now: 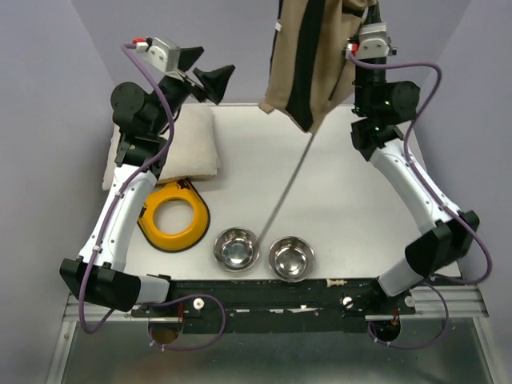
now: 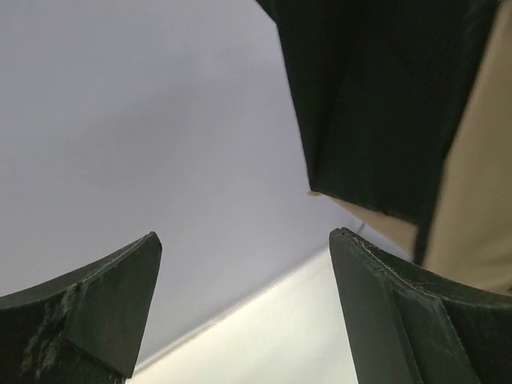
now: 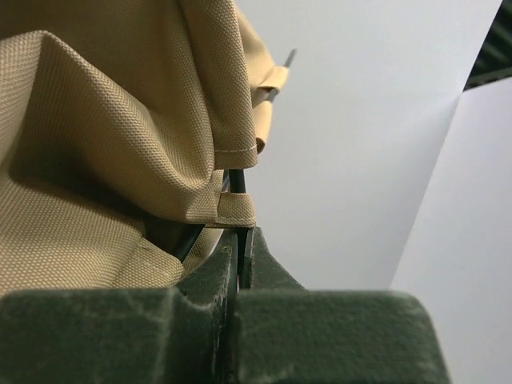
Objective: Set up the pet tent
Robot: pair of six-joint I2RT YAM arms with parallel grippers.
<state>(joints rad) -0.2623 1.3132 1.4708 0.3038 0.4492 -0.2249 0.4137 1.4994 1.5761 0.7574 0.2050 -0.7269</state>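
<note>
**Q:** Holding the pet tent (image 1: 308,64) that high above the counter (image 1: 352,184), what do the right jaws gain?

**A:** Clearance, most likely. The right jaws are pressed fully together on a thin black pole (image 3: 234,182), just where it leaves a tan hem. The collapsed fabric hangs beside and below them, with none of it resting on the counter, so the folds can drop open under their own weight.

**Q:** And the long rod slanting downward?

**A:** That is one of the tent's frame poles, running from under the hanging fabric, well below the right jaws, toward two steel bowls (image 1: 236,248). Whether its tip touches the counter cannot be told.

**Q:** Why are the left jaws raised too?

**A:** They are spread wide and hold nothing. The tent's black trim lies just beyond and to one side of them, near but apart. That pose suits taking a second hold, so the two arms could spread the frame.

**Q:** What lies beneath the left jaws?

**A:** A cream cushion (image 1: 196,144) and, nearer the arm bases, a yellow ring (image 1: 172,214). Neither is in contact with the tent.
</note>
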